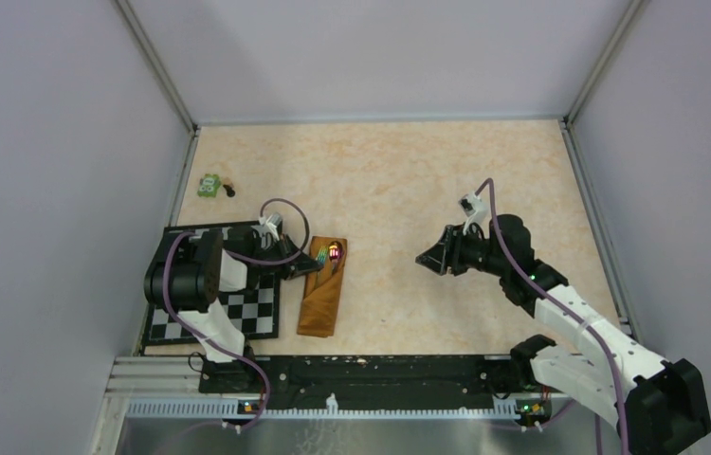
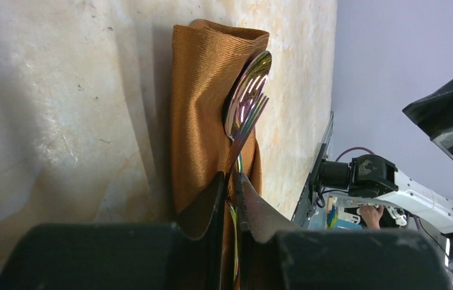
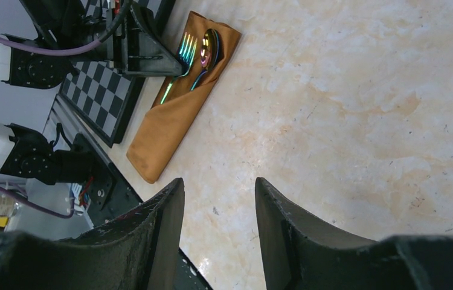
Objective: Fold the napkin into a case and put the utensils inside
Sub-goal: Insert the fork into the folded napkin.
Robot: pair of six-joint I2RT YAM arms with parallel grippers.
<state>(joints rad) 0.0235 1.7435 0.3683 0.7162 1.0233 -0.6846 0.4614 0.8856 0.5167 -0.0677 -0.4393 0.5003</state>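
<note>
The rust-orange napkin is folded into a narrow case (image 1: 321, 296) on the table, just right of the checkered mat. The iridescent fork (image 3: 183, 49) and spoon (image 3: 210, 47) lie on its far end, their handles running under the diagonal flap. My left gripper (image 1: 300, 267) is at the case's left edge, its jaws shut on the fork's thin handle (image 2: 240, 140). The left wrist view shows the case (image 2: 203, 109), the spoon head (image 2: 249, 84) and the gripper (image 2: 231, 176). My right gripper (image 1: 425, 258) is open and empty over bare table, well right of the case (image 3: 173, 118).
The black-and-white checkered mat (image 1: 243, 318) lies under my left arm. A small green toy (image 1: 209, 186) sits at the far left by the wall. The black base rail (image 1: 380, 370) runs along the near edge. Walls enclose the table.
</note>
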